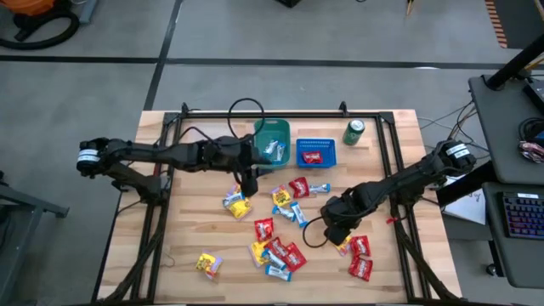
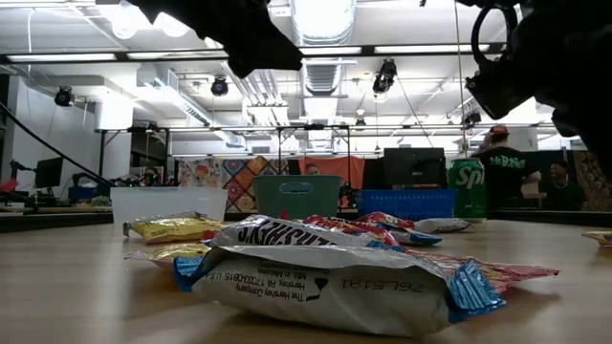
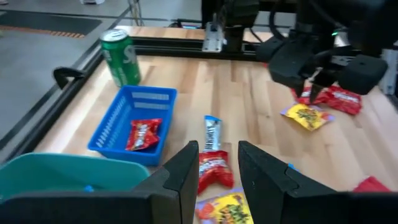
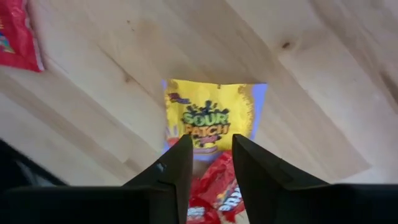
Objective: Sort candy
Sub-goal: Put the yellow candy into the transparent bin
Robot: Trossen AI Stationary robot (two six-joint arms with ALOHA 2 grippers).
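Note:
Several small candies in red, yellow and blue-white wrappers lie scattered flat on the wooden table (image 1: 212,229), most in a loose cluster (image 1: 280,229). My left gripper (image 1: 248,183) is open and hangs just in front of the teal bin (image 1: 272,140); in its wrist view a red candy (image 3: 214,171) shows on the table between its fingers. My right gripper (image 1: 336,231) is open over the table's right half, above a yellow Sour Patch candy (image 4: 211,118) and a red one (image 4: 214,186). I see no touch.
At the far edge stand the teal bin, a blue basket (image 1: 316,153) with one red candy (image 3: 143,134) in it, and a green can (image 1: 354,132). A pale bin (image 2: 167,203) shows in the low view. A black frame rims the table. One yellow candy (image 1: 208,264) lies apart near the front left.

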